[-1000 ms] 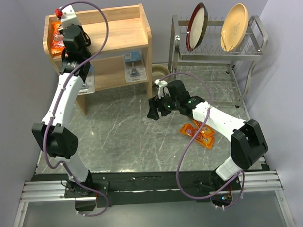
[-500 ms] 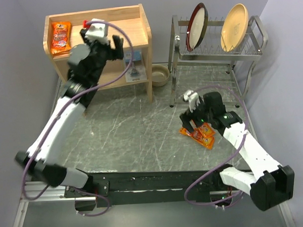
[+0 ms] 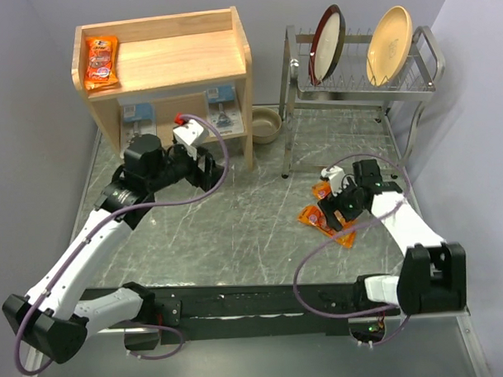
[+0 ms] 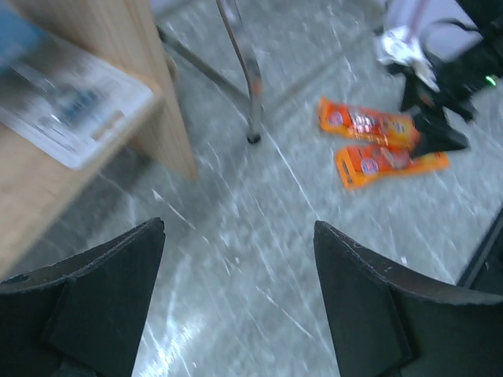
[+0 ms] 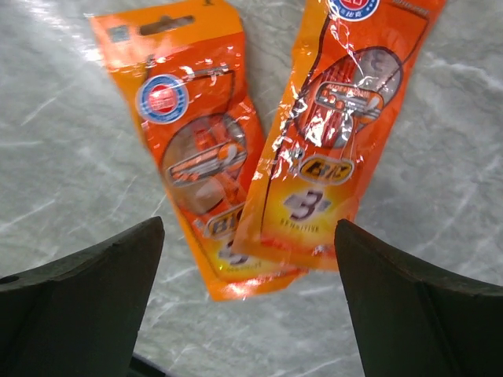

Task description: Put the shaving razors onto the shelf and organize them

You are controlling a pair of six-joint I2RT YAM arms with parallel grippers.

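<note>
The wooden shelf stands at the back left. One orange razor pack lies on its top tier at the left end. Two blister packs lie on the lower tier; one of them shows blurred in the left wrist view. Two more orange packs lie overlapping on the table at the right. My right gripper hovers open just above them, holding nothing. My left gripper is open and empty, high over the table in front of the shelf.
A metal dish rack with a dark red plate and a tan plate stands at the back right. A small bowl sits between rack and shelf. A rack leg is close ahead of the left gripper.
My left gripper let go of the orange pack on the top tier, then swung down and right. My right gripper moved right and lowered over the two orange packs.
</note>
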